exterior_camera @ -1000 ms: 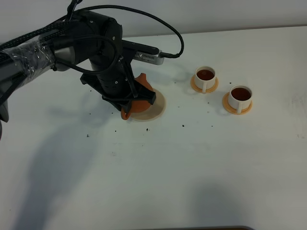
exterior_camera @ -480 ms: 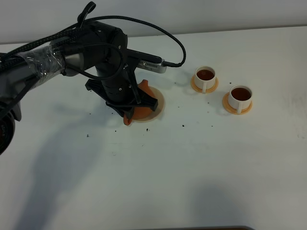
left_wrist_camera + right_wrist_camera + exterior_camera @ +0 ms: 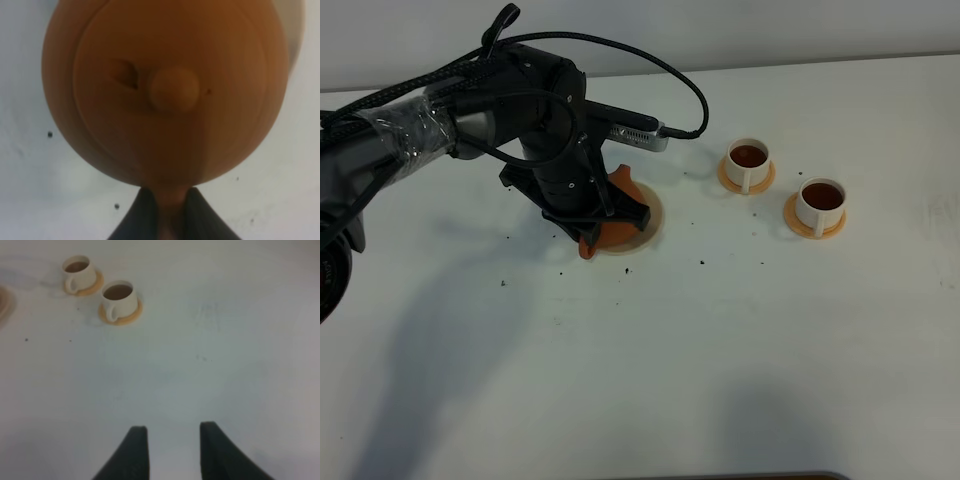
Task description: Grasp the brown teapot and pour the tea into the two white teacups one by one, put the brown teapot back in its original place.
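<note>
White table (image 3: 740, 340), scattered dark specks on it. Left arm (image 3: 440, 110), black with taped cable wrap, reaches in from the left of the high view and ends over the coaster.

Left gripper (image 3: 595, 215) is pinched on the brown teapot (image 3: 610, 205); wrist view shows the dark jaws pressed together on the handle at the pot's edge (image 3: 170, 210). Teapot sits low over the pale beige coaster (image 3: 645, 222), gripper body covers most of it from above; can't tell if the base is touching the disc or just off it. Handle pokes out toward the near-left, past the coaster edge. In the left wrist view the teapot (image 3: 165, 90) fills the frame, lid on, knob roughly centred, a sliver of the coaster (image 3: 297, 30) showing behind it.

Right gripper (image 3: 172, 452) is over bare table, well apart from everything, jaws spread with a clear gap, holding nothing.

Two white teacups to the right of the teapot, each on its own orange-tan saucer: first cup (image 3: 748, 163) nearer the pot, second cup (image 3: 820, 203) further right and slightly closer to the camera. Both hold dark reddish-brown tea (image 3: 748, 155). Same pair shows in the right wrist view (image 3: 120, 300), upright, near each other but not touching
</note>
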### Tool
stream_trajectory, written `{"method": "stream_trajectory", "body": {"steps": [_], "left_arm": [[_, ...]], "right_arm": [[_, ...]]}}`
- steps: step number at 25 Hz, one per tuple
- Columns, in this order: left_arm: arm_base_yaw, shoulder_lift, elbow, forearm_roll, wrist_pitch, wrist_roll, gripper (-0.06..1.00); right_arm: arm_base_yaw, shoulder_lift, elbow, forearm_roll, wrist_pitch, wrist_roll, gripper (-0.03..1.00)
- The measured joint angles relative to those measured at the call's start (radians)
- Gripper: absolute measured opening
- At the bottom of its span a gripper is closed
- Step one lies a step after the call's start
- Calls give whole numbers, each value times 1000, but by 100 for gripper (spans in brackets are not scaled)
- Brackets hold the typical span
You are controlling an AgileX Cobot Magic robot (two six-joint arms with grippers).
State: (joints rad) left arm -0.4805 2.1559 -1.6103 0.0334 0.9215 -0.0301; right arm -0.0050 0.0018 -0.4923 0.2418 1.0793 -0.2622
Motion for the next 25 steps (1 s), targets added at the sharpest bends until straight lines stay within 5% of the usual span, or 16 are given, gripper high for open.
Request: {"method": "stream_trajectory", "body": {"steps": [7, 14, 22, 25], "left_arm": [[0, 2, 0, -2, -51, 0, 15], [0, -12, 0, -13, -33, 0, 37], [0, -179, 1, -19, 259, 0, 41], [2, -276, 39, -16, 266, 0, 41]], "right_arm": [[0, 0, 0, 0, 0, 0, 24], [0, 0, 0, 0, 0, 0, 24], [0, 0, 0, 0, 0, 0, 24], [0, 0, 0, 0, 0, 0, 24]]}}
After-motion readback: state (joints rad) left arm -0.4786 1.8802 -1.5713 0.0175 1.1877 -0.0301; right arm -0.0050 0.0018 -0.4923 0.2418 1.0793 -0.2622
